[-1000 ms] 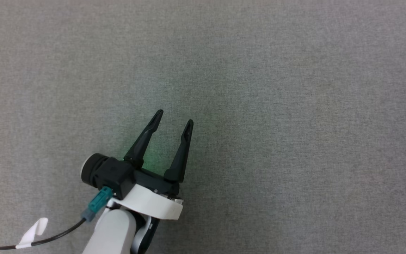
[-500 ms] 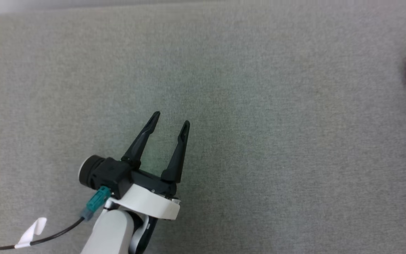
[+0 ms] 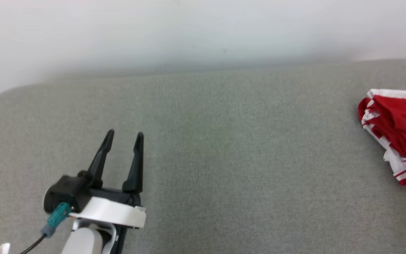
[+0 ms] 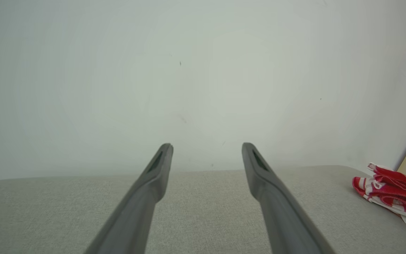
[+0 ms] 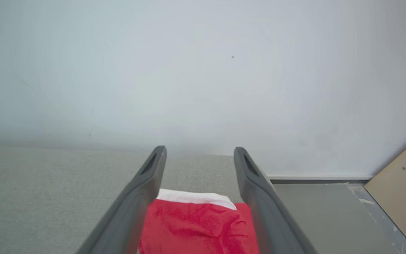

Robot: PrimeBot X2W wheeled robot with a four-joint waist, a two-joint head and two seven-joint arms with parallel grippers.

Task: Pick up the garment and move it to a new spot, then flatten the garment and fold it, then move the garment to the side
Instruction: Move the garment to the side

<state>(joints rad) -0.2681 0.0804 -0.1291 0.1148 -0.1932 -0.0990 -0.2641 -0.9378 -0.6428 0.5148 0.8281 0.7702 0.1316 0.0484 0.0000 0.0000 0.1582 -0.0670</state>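
My left gripper [image 3: 124, 135] stands with its jaws wide and nothing between them, low over the bare grey cushion [image 3: 224, 158]. My right gripper [image 5: 200, 151] has its jaws spread too. The red-and-white garment [image 5: 196, 225] lies bunched below, showing between the fingers; whether they touch the cloth I cannot tell. The garment sits at the cushion's right end, well apart from my left gripper, near the pale wall [image 3: 203, 28].
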